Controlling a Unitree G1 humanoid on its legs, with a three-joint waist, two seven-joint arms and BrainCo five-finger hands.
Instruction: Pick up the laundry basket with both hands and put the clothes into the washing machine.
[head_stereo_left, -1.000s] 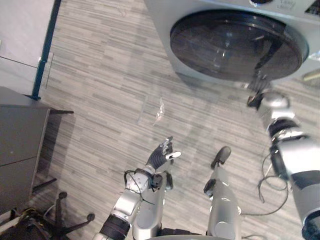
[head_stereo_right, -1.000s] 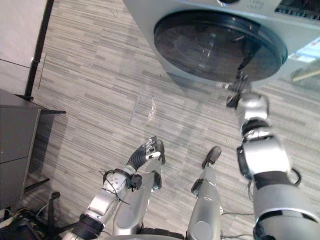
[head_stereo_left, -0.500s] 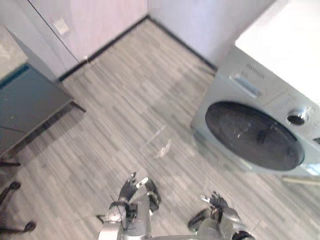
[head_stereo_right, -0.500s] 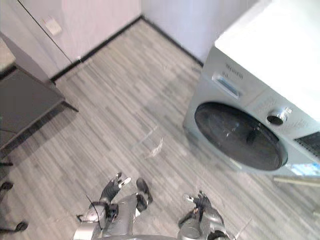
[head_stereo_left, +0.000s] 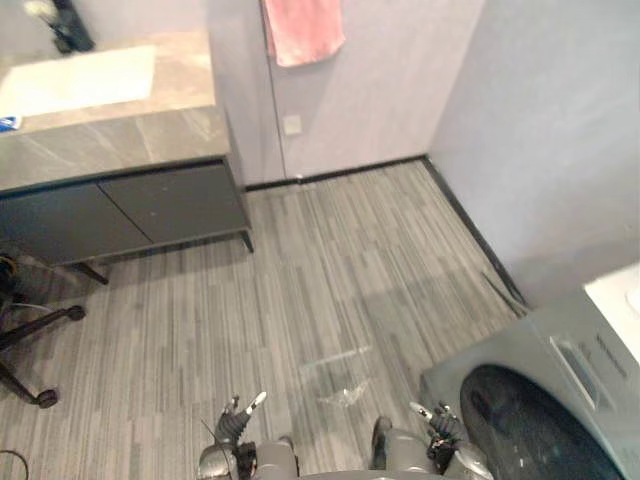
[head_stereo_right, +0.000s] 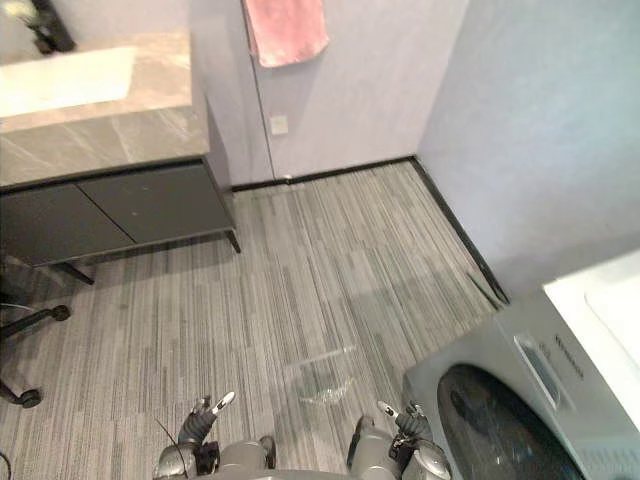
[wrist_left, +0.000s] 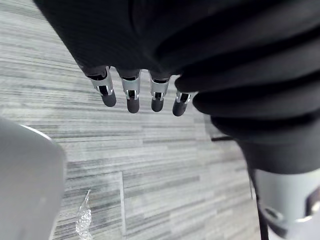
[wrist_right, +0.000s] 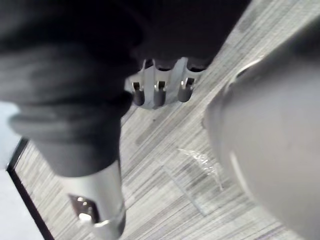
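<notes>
Left hand (head_stereo_left: 237, 422), right hand (head_stereo_left: 441, 427) loose-fingered over floor (head_stereo_left: 330, 270); washing machine (head_stereo_left: 548, 352) just rightward

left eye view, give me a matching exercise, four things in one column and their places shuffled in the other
1. pink towel
2. washing machine
3. clear plastic scrap
4. dark cabinet

A. lying on the floor, just ahead of the robot
B. hanging on the wall
C. low at the robot's right
D. at the left, under the counter

Pairs: 1-B, 2-C, 3-A, 4-D

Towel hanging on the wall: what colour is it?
The towel is pink, clearest in the left eye view.
</notes>
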